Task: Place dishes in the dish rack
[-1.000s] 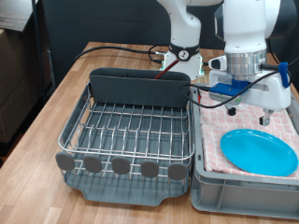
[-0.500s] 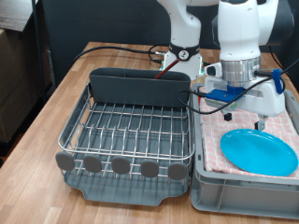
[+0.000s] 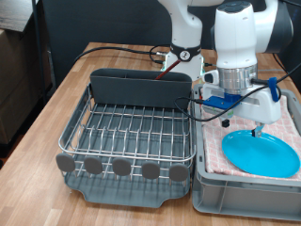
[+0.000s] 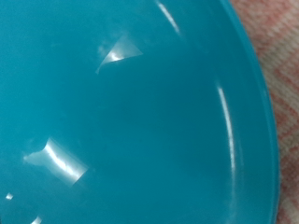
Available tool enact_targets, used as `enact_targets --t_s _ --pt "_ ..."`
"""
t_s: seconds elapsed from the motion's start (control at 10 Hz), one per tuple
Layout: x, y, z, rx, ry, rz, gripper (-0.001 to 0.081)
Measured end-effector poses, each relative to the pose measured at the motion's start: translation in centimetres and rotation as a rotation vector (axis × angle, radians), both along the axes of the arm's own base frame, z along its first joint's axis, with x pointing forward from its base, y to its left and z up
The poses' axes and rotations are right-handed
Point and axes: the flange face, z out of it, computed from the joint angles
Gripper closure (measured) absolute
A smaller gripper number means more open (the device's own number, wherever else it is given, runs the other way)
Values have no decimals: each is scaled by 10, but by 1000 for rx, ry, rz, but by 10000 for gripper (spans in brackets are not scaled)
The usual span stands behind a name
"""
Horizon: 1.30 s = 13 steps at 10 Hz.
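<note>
A round light-blue plate [image 3: 261, 153] lies flat on a red-and-white checked cloth [image 3: 211, 139] at the exterior view's right. It fills the wrist view [image 4: 121, 121]. My gripper [image 3: 243, 125] hangs just above the plate's far edge. Its two fingers are spread apart with nothing between them. The fingers do not show in the wrist view. The silver wire dish rack [image 3: 132, 132], with dark grey base, tall back compartment and row of grey discs, stands at the exterior view's left with no dishes in it. The wooden spoon and white mug are out of view.
The cloth lies over a grey plastic tub [image 3: 240, 196] right beside the rack. A black cable runs across the wooden table behind the rack. A strip of cloth shows beside the plate's rim in the wrist view [image 4: 280, 56].
My gripper has moved toward the exterior view's left and lower, closer to the plate's far edge. The plate and the rack have not moved.
</note>
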Motion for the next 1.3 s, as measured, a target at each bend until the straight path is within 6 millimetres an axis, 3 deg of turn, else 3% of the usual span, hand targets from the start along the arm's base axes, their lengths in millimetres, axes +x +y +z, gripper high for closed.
enact_targets --t_s 0.6,0.7,0.8,1.0,1.1,1.2,1.3 --pt "-1 -1 -11 14 -12 8 3" --pt "-1 -1 -12 14 -14 8 97" --pt "-1 -1 -12 14 -15 8 97" --pt "-1 0 -14 14 -14 8 424" --pt "-1 0 -14 14 -13 8 424" --pt "-1 0 -15 13 -12 8 584" --pt "-2 0 -17 13 -9 8 584"
